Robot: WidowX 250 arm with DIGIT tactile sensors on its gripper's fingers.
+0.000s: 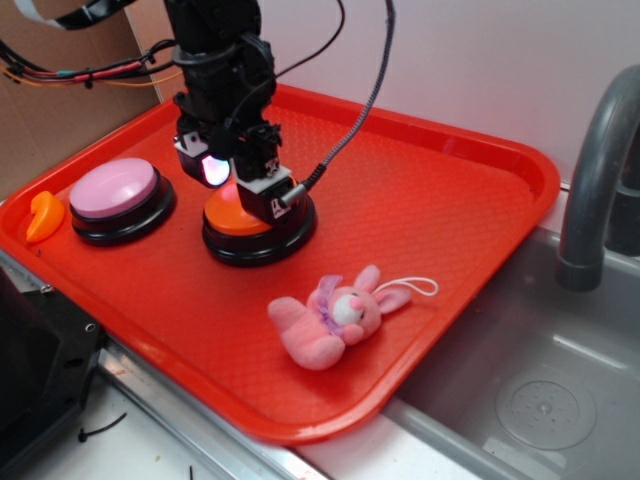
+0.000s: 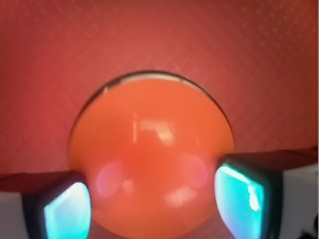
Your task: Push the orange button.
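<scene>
The orange button [image 1: 230,216], a glossy orange dome on a black round base, sits on the red tray [image 1: 450,200] left of its middle. My gripper [image 1: 240,185] is directly over the dome and very low, with its lit pads on either side of the top. In the wrist view the dome [image 2: 149,159] fills the middle and lies between the two glowing fingertips [image 2: 67,209]. The gripper [image 2: 154,204] is open and holds nothing. I cannot tell whether it touches the dome.
A same-shaped pink-topped button [image 1: 113,188] stands just left of the orange one, with a small orange curved piece [image 1: 44,215] at the tray's left edge. A pink plush bunny [image 1: 335,315] lies near the tray's front. A metal sink [image 1: 560,400] and grey faucet [image 1: 600,170] are at the right.
</scene>
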